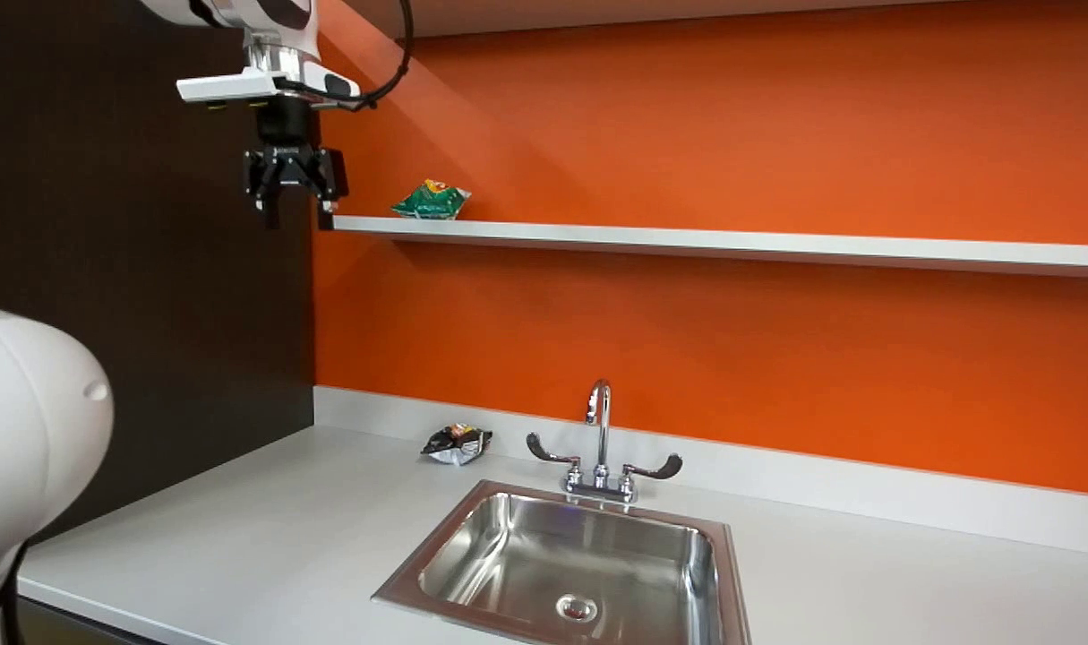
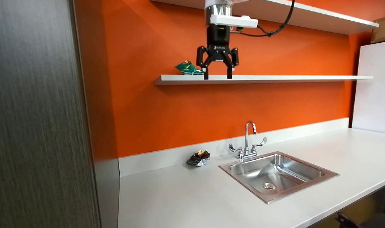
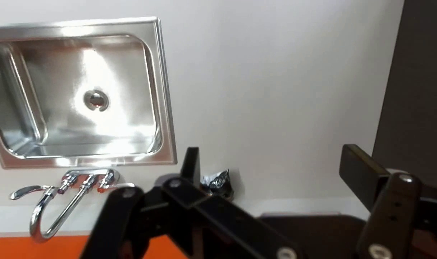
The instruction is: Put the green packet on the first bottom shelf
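Note:
The green packet [image 1: 432, 201] rests on top of the white first bottom shelf [image 1: 705, 240], near its end by the dark panel. In an exterior view the packet [image 2: 188, 68] and shelf [image 2: 281, 78] show too, with the packet's edge close behind a finger. The packet is out of the wrist view. My black gripper [image 1: 299, 217] is open with nothing between its fingers and points down. In an exterior view the gripper [image 2: 217, 74] appears in front of the shelf, fingertips at about shelf height. The fingers are wide apart in the wrist view [image 3: 271, 157].
A black and silver packet [image 1: 457, 444] lies on the pale countertop [image 1: 239, 520] beside the steel sink [image 1: 436, 609] and faucet [image 1: 603, 439]. A dark panel [image 1: 149, 269] bounds one side. An upper shelf [image 2: 331, 14] runs above, with a cardboard box [image 2: 384, 29] near its end.

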